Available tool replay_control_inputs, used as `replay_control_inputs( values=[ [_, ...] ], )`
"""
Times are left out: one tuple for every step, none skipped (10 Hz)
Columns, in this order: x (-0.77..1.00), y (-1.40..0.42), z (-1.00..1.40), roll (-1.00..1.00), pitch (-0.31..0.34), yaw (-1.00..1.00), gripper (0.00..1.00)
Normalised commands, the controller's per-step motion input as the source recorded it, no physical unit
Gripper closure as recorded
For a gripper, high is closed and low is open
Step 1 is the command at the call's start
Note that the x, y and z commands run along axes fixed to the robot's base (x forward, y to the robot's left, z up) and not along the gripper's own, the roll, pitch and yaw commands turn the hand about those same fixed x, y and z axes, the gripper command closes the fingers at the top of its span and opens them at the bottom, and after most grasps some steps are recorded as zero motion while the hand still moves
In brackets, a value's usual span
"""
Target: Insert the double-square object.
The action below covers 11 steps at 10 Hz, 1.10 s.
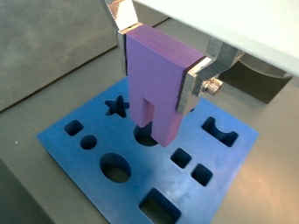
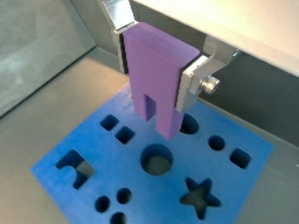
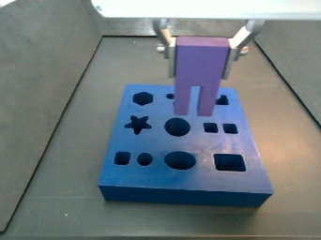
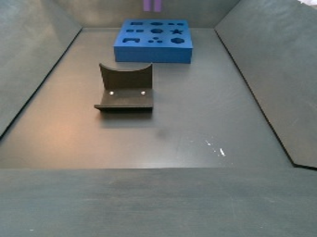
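Observation:
The double-square object (image 1: 158, 87) is a tall light-purple block with two square prongs pointing down. My gripper (image 1: 160, 61) is shut on its upper body, a silver finger on each side; both wrist views (image 2: 158, 63) show this. In a side view the gripper (image 3: 201, 52) holds the block (image 3: 201, 73) upright above the blue board (image 3: 189, 192). The prong tips hang over the board's middle, close to the round hole (image 3: 178, 125). The pair of small square holes (image 3: 220, 127) lies just beside the tips. The prongs are in no hole.
The blue board (image 4: 155, 54) has star, hexagon, oval, rectangle and arch holes and lies at the far end of a grey walled bin. The fixture (image 4: 124, 88) stands on the floor well away from the board. Only the block's tips (image 4: 152, 5) show there.

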Motion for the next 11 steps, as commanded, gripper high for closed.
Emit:
replay_control_inputs(
  values=[
    [0.54,0.00,-0.09,0.00,0.000,0.00,1.00],
    [0.90,-0.04,-0.28,0.01,-0.224,0.00,1.00],
    [1.00,0.00,-0.32,0.01,-0.179,-0.03,1.00],
    [1.00,0.00,-0.33,0.05,-0.141,-0.03,1.00],
    [1.00,0.00,-0.34,0.07,-0.106,-0.02,1.00],
    [1.00,0.00,-0.24,0.12,-0.061,0.00,1.00],
    [1.00,0.00,-0.25,0.26,0.000,0.00,1.00],
    [1.00,-0.03,-0.26,0.43,0.124,0.00,1.00],
    [0.95,-0.01,-0.17,0.46,0.184,0.00,1.00],
    [0.90,-0.03,-0.22,0.42,0.220,0.02,1.00],
    [0.92,-0.04,-0.26,0.34,0.224,0.06,1.00]
  ],
)
